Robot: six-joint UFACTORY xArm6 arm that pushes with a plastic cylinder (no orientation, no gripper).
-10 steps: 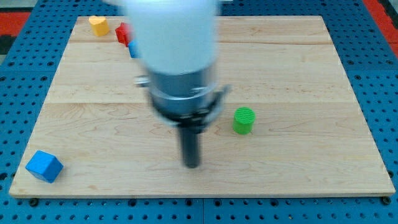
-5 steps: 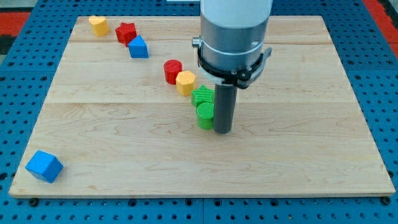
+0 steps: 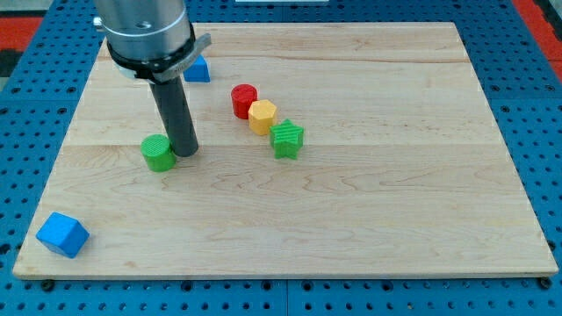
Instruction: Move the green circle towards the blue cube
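Observation:
The green circle (image 3: 159, 153) stands on the wooden board (image 3: 369, 219) at the view's left of centre. My tip (image 3: 185, 152) touches its right side. The blue cube (image 3: 62, 234) lies near the board's bottom left corner, well below and to the left of the green circle.
A red circle (image 3: 244, 99), a yellow block (image 3: 262, 116) and a green star (image 3: 286, 139) form a diagonal row in the middle. A second blue block (image 3: 198, 68) sits at the top, partly behind the arm. The arm body (image 3: 145, 35) covers the top left.
My tip has swept far to the view's left, pushing the green circle from beside the green star to the left of centre. The arm now hides the yellow and red blocks at top left.

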